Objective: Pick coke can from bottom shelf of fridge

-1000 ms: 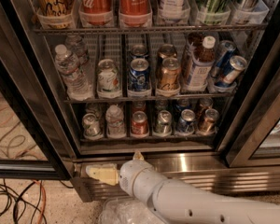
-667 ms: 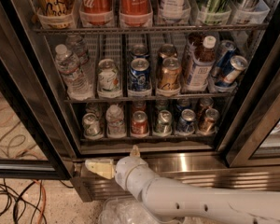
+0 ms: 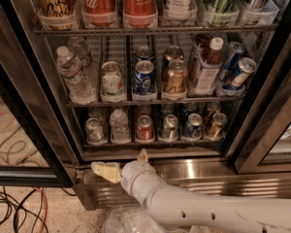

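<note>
Speckled flooring with loose cables (image 3: 12,205) lies at the lower left, in front of the fridge (image 3: 262,171), whose wire racks are in plain view between black door frames.

Bottom shelf (image 3: 203,147): rows of cans behind the front lip. The coke can (image 3: 144,128) stands upright near the middle of the front row, red with a silver top. A pale bottle (image 3: 119,125) is just beside it on its left and a silver can (image 3: 169,126) on its right. A blue can (image 3: 193,126) and a copper can (image 3: 216,125) follow further right.

Gripper (image 3: 124,163): below the shelf lip, in front of the ribbed steel base, lower than the coke can and slightly to its left. Its two cream fingers are spread wide, one pointing left, the other up towards the lip. It holds nothing and is clear of the can.

White arm (image 3: 208,212): enters from the lower right.
</note>
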Robot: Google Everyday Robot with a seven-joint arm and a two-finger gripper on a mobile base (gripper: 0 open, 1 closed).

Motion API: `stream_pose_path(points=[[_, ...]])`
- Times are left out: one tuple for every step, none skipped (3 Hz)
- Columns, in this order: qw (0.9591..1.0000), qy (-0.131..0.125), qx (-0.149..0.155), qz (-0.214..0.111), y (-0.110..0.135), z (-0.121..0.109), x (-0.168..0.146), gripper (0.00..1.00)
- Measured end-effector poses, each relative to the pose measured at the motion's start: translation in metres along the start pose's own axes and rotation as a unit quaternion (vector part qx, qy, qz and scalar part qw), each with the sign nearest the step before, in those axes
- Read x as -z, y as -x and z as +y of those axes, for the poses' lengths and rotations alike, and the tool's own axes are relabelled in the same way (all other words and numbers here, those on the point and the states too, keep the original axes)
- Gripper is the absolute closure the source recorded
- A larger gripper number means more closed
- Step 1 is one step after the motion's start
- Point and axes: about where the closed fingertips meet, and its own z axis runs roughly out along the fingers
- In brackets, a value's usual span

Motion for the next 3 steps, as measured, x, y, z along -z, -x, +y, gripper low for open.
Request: stream_pose_path(points=[[0.9997, -0.013, -0.008, -0.017, -0.001, -0.006, -0.004, 0.00], [0.9971, -0.052, 0.000, -0.055, -0.002, -0.024, -0.019, 0.00], [0.9883, -0.116, 0.021, -0.097, 0.009, -0.058, -0.023, 0.00]])
